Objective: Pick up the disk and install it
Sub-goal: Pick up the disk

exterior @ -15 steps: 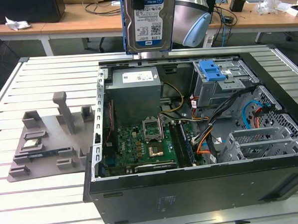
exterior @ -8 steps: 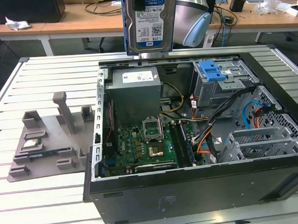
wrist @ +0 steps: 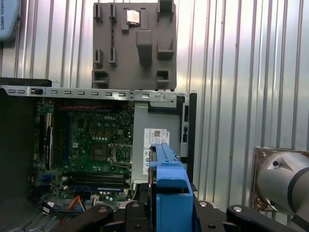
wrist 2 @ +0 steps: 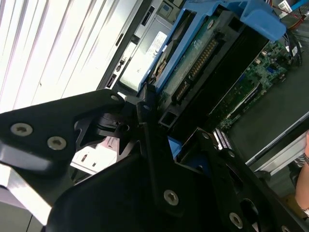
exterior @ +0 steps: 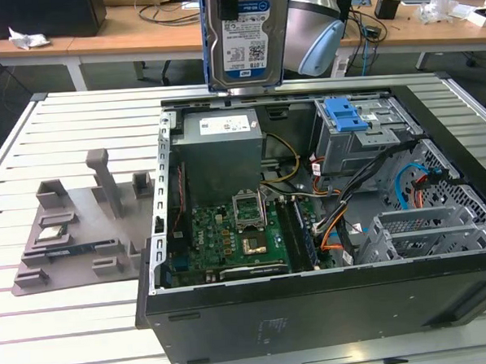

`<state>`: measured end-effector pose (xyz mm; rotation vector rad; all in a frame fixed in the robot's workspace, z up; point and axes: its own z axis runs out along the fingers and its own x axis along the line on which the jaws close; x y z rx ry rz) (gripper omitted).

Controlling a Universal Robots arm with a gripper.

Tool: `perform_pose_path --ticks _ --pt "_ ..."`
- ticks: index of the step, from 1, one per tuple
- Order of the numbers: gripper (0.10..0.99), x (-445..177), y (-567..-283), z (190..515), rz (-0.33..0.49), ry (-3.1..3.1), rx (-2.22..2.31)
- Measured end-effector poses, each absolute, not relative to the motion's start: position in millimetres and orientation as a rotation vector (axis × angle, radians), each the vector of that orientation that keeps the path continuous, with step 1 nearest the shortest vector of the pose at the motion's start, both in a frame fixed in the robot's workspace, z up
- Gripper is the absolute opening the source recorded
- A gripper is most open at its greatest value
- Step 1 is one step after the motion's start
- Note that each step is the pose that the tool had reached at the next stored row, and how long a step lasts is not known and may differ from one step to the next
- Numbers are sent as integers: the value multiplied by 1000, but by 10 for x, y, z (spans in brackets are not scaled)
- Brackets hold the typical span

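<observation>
The disk [exterior: 243, 37], a silver hard drive with a white-and-blue label and a blue frame, hangs upright in the air above the rear edge of the open computer case [exterior: 315, 309]. In both wrist views its blue frame [wrist: 169, 188] [wrist 2: 193, 53] runs between the black fingers [wrist 2: 149, 145]. My gripper [wrist: 166, 210] is shut on the disk's upper end, over the grey power supply box [exterior: 220, 138]. The drive cage with a blue latch [exterior: 343, 113] stands at the case's back, toward the exterior view's right.
The motherboard [exterior: 237, 231], loose cables [exterior: 343, 226] and a metal bracket [exterior: 425, 229] lie inside the case. A grey fixture plate [exterior: 82, 223] with upright posts lies on the slatted table at the exterior view's left. A person's hand [wrist 2: 304, 166] is beside the case.
</observation>
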<state>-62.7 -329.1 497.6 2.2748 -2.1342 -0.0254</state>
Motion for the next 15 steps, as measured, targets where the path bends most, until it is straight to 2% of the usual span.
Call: perform_pose_path --ticks 15 --pt "365 -599 -3291 4889 -25 -2134 2275"
